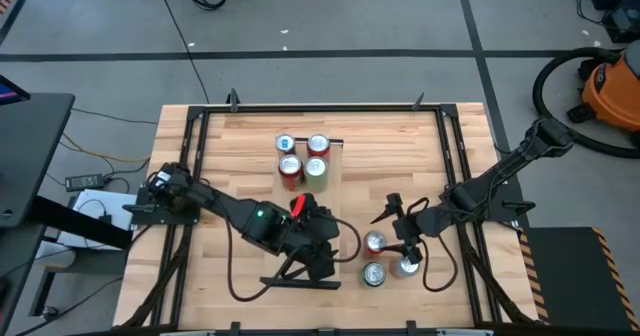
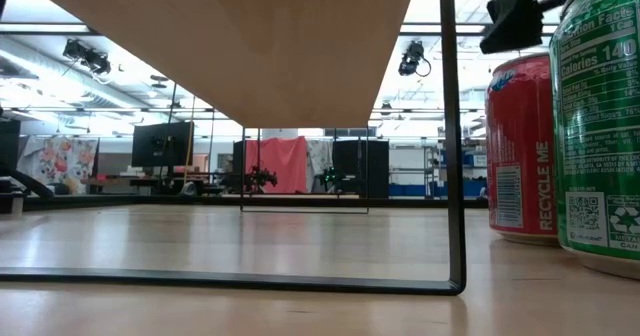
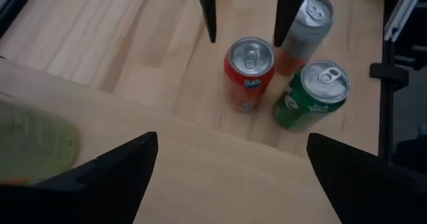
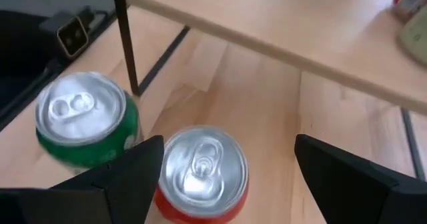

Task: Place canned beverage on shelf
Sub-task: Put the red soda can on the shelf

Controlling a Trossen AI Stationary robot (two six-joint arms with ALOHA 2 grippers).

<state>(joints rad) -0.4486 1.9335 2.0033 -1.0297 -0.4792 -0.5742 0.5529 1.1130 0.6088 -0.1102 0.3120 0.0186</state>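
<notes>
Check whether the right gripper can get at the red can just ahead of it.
Probably yes. The right gripper is open and the red can sits upright between its fingers with nothing over it. The green can stands close beside it, so one finger might brush that.

Four cans point(image 1: 303, 157) stand on the shelf point(image 1: 312, 188).

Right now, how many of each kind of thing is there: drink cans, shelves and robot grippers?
Drink cans: 7 (4 on the shelf, 3 on the tabletop)
Shelf: 1
Robot grippers: 2, the left gripper and the right gripper
Total: 10
</notes>
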